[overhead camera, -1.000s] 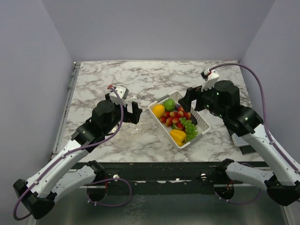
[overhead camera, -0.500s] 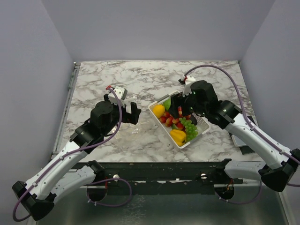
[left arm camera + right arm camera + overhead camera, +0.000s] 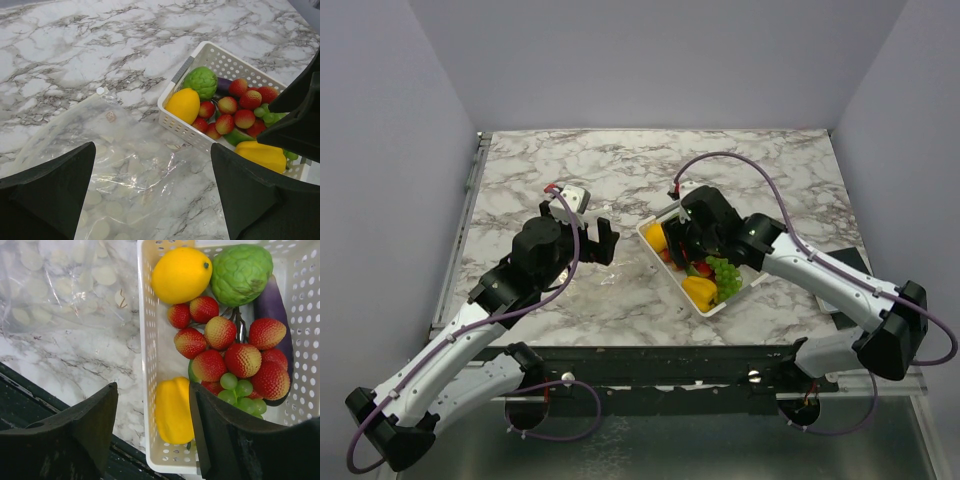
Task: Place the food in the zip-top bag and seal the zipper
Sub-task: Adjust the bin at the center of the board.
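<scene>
Food (image 3: 220, 332) heaped in white slotted basket (image 3: 142, 340), right claw (image 3: 152, 390) spread above its wall and yellow pepper (image 3: 172, 410), gripping nothing, zip-top bag (image 3: 115, 165) flat on marble tabletop (image 3: 570, 170) at basket's 9 o'clock, beneath wide-open empty left claw (image 3: 152, 150)

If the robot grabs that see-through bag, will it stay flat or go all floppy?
Probably floppy: the bag lies wrinkled and limp on the table. It looks thin and shiny, so it may slip or slide when pushed.

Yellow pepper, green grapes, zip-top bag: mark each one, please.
yellow pepper (image 3: 172, 410), right wrist view, middle of its body.
green grapes (image 3: 244, 389), right wrist view, centre of the bunch.
zip-top bag (image 3: 120, 170), left wrist view, clear crinkled film.
</scene>
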Robot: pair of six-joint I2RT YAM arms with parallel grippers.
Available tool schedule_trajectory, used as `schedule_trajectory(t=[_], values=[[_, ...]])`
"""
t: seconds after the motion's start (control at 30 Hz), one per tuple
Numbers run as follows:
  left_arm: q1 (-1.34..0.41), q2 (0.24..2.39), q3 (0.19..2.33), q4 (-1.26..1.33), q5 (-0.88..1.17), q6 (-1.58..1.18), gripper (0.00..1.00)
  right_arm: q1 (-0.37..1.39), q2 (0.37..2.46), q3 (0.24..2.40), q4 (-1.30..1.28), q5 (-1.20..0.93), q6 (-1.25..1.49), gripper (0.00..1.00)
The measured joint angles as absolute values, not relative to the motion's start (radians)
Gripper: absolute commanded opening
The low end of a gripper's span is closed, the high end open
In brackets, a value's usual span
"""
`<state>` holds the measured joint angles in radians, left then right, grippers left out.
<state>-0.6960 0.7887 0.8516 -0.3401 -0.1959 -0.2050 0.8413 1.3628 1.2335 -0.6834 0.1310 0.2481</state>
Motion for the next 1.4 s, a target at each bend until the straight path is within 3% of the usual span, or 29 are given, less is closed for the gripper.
schedule_trajectory(t=[1.17,1.4], values=[[-0.696,0.787,0.848,-0.340,-0.196,-0.203,0.99,0.937,1.573,1.146,-0.651,0.171,0.343,0.40],[-0.696,0.785,0.846,-0.340,-0.196,-0.203,0.99,0.943,1.604,1.146,-0.649,0.198,0.358,0.30]])
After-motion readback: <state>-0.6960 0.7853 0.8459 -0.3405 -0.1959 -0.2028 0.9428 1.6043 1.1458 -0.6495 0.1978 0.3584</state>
